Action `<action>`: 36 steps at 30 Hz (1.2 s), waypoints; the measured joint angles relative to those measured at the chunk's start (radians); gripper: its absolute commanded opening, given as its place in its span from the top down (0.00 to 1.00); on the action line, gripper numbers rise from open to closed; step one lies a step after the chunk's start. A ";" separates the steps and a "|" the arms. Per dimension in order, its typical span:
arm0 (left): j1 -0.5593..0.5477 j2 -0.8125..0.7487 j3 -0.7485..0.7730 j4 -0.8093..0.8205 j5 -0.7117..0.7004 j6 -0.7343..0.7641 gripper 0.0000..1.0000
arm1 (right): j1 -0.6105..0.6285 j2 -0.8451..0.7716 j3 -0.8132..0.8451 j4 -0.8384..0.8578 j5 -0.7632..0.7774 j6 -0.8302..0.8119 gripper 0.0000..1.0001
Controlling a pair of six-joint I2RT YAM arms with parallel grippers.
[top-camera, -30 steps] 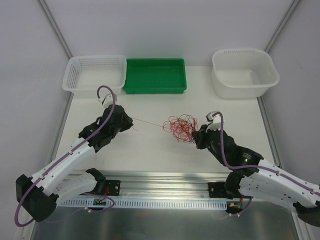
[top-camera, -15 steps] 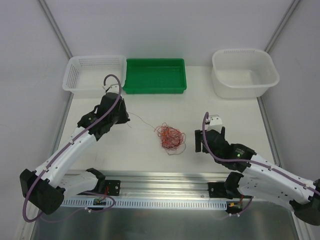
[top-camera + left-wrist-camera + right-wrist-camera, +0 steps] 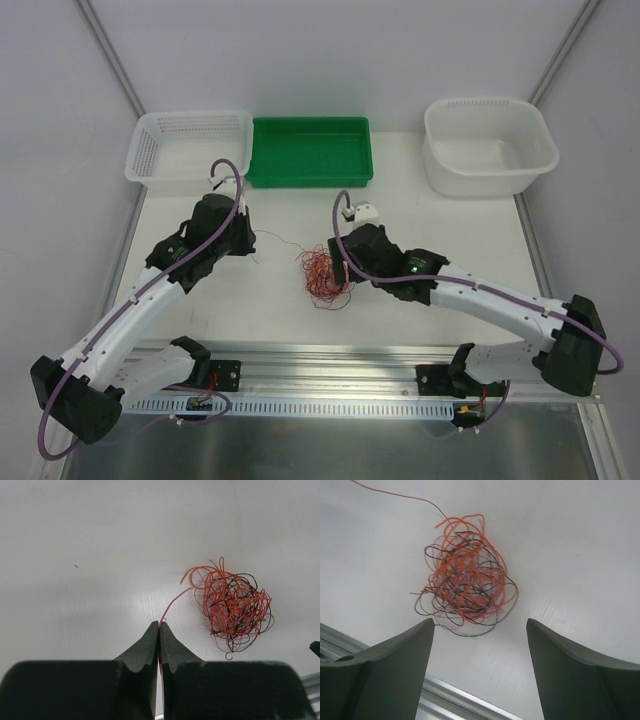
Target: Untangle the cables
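Observation:
The cables lie as a fist-sized tangle of orange-red, pinkish and black wires on the white table, near its middle. My left gripper sits to their left, shut on one thin pinkish-red strand that runs from its fingertips to the tangle. My right gripper hovers over the tangle's right side. In the right wrist view it stands wide open with nothing between the fingers, and the tangle lies just beyond the tips.
At the back stand a white mesh basket, a green tray and a white tub. An aluminium rail runs along the table's near edge, close below the tangle in the right wrist view.
My right gripper opened, let go of the tangle and swung left over it. The tangle slid left and drew together. My left gripper kept hold of the strand, shifting slightly.

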 measured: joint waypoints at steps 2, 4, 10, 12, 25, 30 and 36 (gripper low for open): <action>0.000 -0.027 -0.006 0.002 -0.031 0.004 1.00 | 0.006 0.086 0.051 0.041 -0.016 0.004 0.21; 0.000 -0.049 -0.010 0.002 -0.069 0.004 1.00 | 0.011 0.176 0.101 0.069 -0.020 0.014 0.21; 0.034 -0.089 -0.026 0.002 -0.165 0.003 1.00 | 0.027 0.439 0.235 0.100 0.013 0.063 0.22; 0.053 -0.101 -0.030 0.004 -0.185 0.003 1.00 | 0.031 0.521 0.276 0.098 0.032 0.080 0.24; 0.190 -0.136 -0.046 0.011 -0.230 -0.001 1.00 | 0.032 0.563 0.195 0.065 0.132 0.119 0.99; 0.264 -0.134 -0.057 0.012 -0.231 -0.002 1.00 | 0.031 0.335 0.107 0.009 0.157 0.074 0.99; 0.324 -0.120 -0.058 0.012 -0.228 -0.005 1.00 | -0.006 -0.067 0.092 -0.015 0.154 -0.016 0.99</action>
